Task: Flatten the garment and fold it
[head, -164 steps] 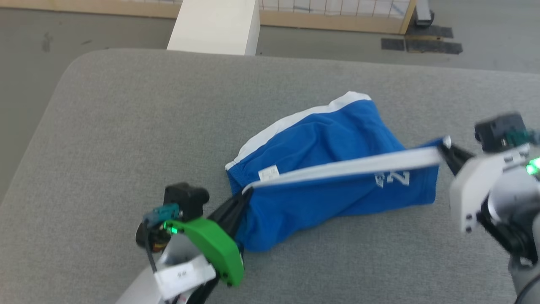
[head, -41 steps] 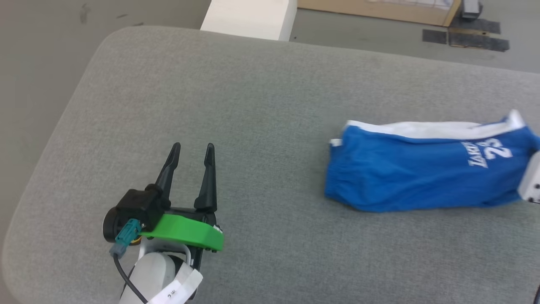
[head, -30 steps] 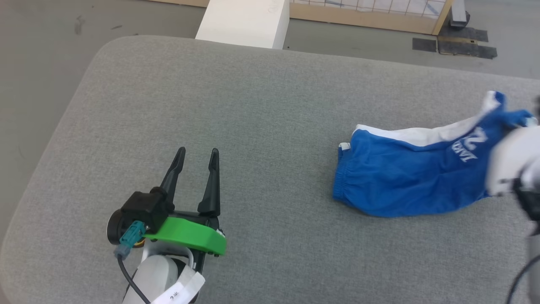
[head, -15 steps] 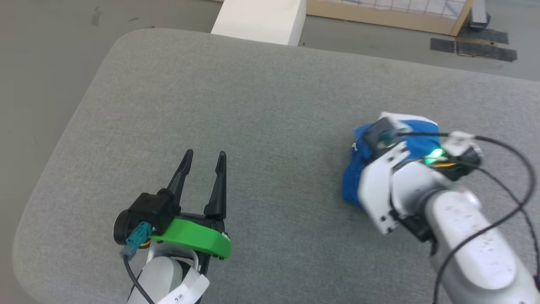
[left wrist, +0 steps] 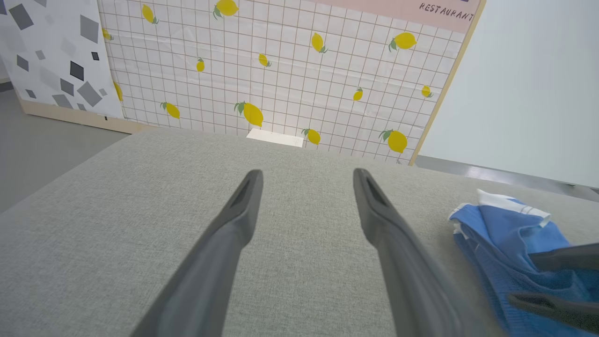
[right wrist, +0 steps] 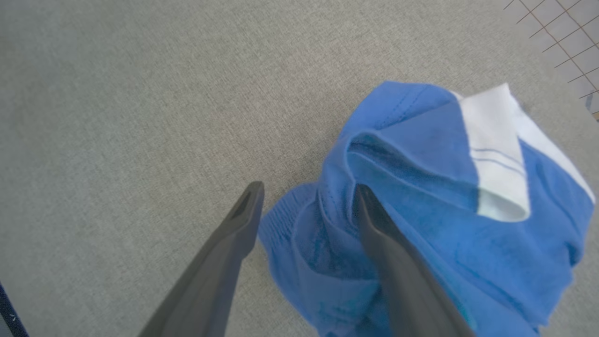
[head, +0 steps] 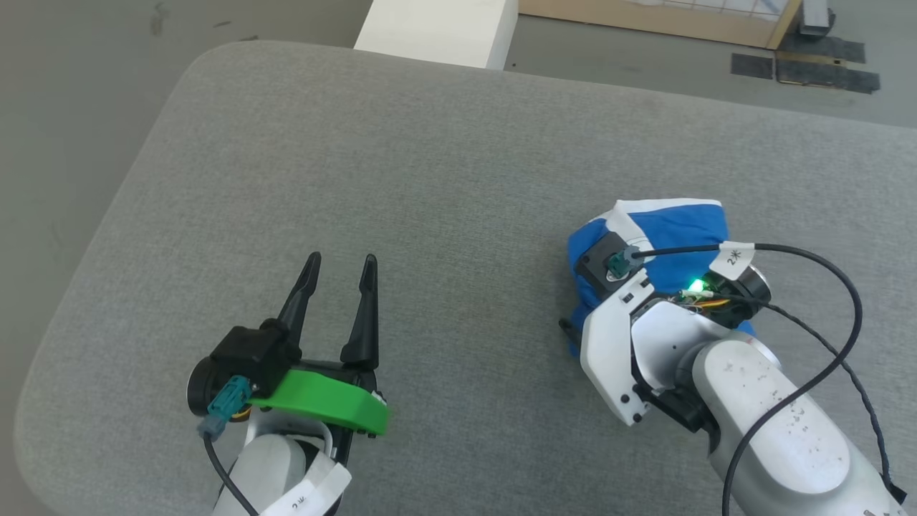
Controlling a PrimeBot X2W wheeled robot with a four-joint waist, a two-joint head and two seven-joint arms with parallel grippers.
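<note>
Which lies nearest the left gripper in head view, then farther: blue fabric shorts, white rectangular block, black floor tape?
1. Blue fabric shorts, right of the left gripper.
2. White rectangular block, past the cushion.
3. Black floor tape, far right.

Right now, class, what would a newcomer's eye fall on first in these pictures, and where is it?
The bright blue shorts, bunched in a heap with white trim showing, lie at the right of the grey cushion. Next come the right claw, open at that heap, and the left claw with its green bracket, open over bare cushion at lower left.
</note>
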